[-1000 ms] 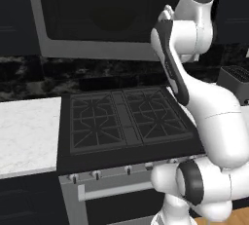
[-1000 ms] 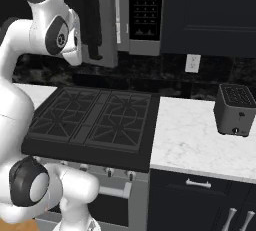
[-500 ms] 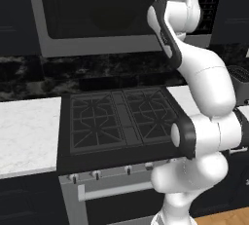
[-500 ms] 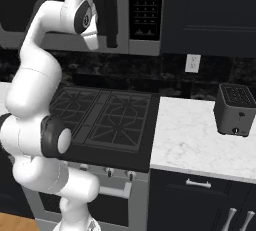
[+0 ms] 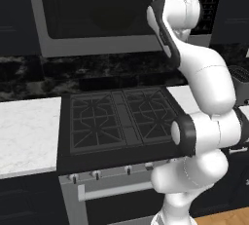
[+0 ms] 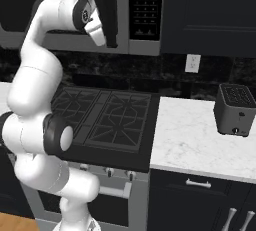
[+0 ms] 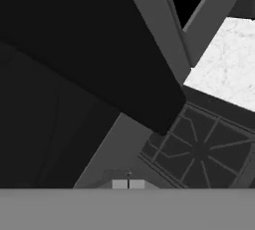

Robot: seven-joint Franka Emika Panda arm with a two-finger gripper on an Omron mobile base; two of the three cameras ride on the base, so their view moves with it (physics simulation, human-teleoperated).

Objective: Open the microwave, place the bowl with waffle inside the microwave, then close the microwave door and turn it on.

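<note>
The microwave (image 5: 107,46) hangs above the stove, and its microwave door (image 5: 92,9), dark glass in a grey steel frame, lies flush and closed. At its right are the dark vertical handle (image 6: 111,5) and the black button panel (image 6: 145,5). My gripper (image 6: 100,37) is raised just left of the handle's lower end and points down and to the right. In the hand view its tips (image 7: 128,184) are shut with nothing between them, and the handle (image 7: 99,59) crosses as a broad dark bar close ahead. The bowl with the waffle is out of view.
A black gas stove (image 5: 116,119) sits below the microwave. White marble counter lies to its left (image 5: 26,131) and right (image 6: 200,135). A small dark toaster (image 6: 235,110) stands on the right counter under dark cabinets, near a wall outlet (image 6: 192,63).
The arm has straightened and swung upward, carrying the hand a little higher beside the microwave handle. The gripper has stayed shut.
</note>
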